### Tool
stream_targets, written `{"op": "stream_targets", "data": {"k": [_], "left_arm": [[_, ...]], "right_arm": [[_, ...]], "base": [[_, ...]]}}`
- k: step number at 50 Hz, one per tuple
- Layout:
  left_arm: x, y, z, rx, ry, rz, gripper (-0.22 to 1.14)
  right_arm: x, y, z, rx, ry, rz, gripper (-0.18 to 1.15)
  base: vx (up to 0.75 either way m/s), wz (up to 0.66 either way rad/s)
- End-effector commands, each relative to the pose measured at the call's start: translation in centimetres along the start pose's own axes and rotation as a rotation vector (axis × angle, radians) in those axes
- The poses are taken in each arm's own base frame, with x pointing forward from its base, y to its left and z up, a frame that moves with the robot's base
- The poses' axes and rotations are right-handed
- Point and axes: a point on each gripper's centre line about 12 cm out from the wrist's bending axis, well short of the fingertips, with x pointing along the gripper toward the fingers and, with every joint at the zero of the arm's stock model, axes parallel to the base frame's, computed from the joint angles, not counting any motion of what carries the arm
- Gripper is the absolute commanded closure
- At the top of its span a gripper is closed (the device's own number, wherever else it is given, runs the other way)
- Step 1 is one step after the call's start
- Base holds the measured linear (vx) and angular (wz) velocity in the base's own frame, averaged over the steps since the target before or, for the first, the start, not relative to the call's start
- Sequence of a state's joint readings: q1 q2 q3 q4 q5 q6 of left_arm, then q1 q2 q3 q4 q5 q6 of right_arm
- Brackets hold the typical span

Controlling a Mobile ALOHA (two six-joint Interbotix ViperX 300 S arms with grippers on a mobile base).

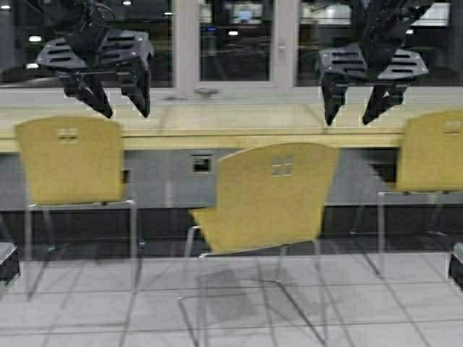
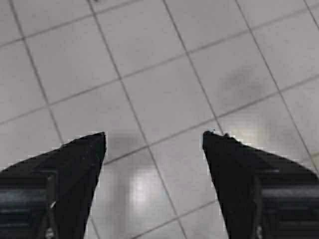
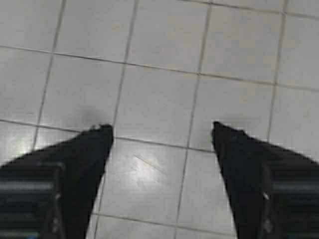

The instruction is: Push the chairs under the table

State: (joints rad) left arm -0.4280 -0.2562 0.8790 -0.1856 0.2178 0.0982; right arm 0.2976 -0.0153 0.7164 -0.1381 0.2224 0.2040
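Three yellow-tan chairs face the long pale-wood table point(image 1: 217, 134) in the high view. The left chair point(image 1: 71, 160) and the right chair point(image 1: 432, 153) stand close to the table edge. The middle chair point(image 1: 268, 199) sits pulled out from the table and turned at an angle. My left gripper point(image 1: 126, 112) hangs open high above the left chair. High at the right, my right gripper point(image 1: 354, 117) is open too. Both wrist views show only floor tiles between the spread fingers: left gripper point(image 2: 154, 134), right gripper point(image 3: 162, 125).
Dark windows point(image 1: 231, 40) run behind the table, and a grey wall panel with a socket point(image 1: 201, 164) lies beneath it. Pale floor tiles point(image 1: 108, 311) stretch in front of the chairs. Parts of my base show at the low left point(image 1: 7, 260) and low right point(image 1: 456, 266) edges.
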Motion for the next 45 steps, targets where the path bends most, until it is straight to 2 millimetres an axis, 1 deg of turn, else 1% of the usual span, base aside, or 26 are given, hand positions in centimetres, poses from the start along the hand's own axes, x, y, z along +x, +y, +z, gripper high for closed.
{"op": "stream_targets", "data": {"k": [1, 7, 14, 21, 26, 36, 41, 45], "left_arm": [[-0.3, -0.1, 0.8, 0.002, -0.023, -0.003, -0.02], [-0.3, -0.1, 0.5, -0.003, -0.015, -0.003, -0.02], [-0.4, -0.2, 1.0, -0.024, -0.026, -0.005, -0.02], [-0.3, -0.1, 0.6, -0.049, -0.014, -0.004, -0.02], [-0.2, -0.1, 0.6, -0.07, -0.01, -0.004, -0.02], [0.6, 1.2, 0.1, -0.146, 0.014, 0.027, -0.02], [1.0, 1.3, -0.2, -0.157, 0.028, 0.03, -0.02], [1.4, 1.3, -0.4, -0.176, 0.04, 0.032, -0.02]], "right_arm": [[-0.2, 0.1, 0.8, 0.01, -0.02, 0.003, 0.03], [0.2, 0.1, 0.0, 0.012, 0.003, 0.001, 0.03], [0.8, 0.1, -0.2, 0.02, 0.02, 0.0, 0.03], [1.8, 0.1, -0.7, 0.043, 0.049, -0.003, 0.03], [1.9, 0.1, -0.7, 0.072, 0.055, -0.005, 0.03], [2.2, 0.1, -0.2, 0.092, 0.052, -0.005, 0.03], [2.5, 0.1, -0.7, 0.1, 0.067, -0.007, 0.03], [2.7, 0.2, -0.7, 0.139, 0.072, -0.003, 0.03]], "base": [[0.04, -0.3], [0.04, -0.23], [0.06, -0.1], [0.13, -0.08], [0.16, -0.08], [0.21, 0.01], [0.26, 0.06], [0.25, 0.08]]}}
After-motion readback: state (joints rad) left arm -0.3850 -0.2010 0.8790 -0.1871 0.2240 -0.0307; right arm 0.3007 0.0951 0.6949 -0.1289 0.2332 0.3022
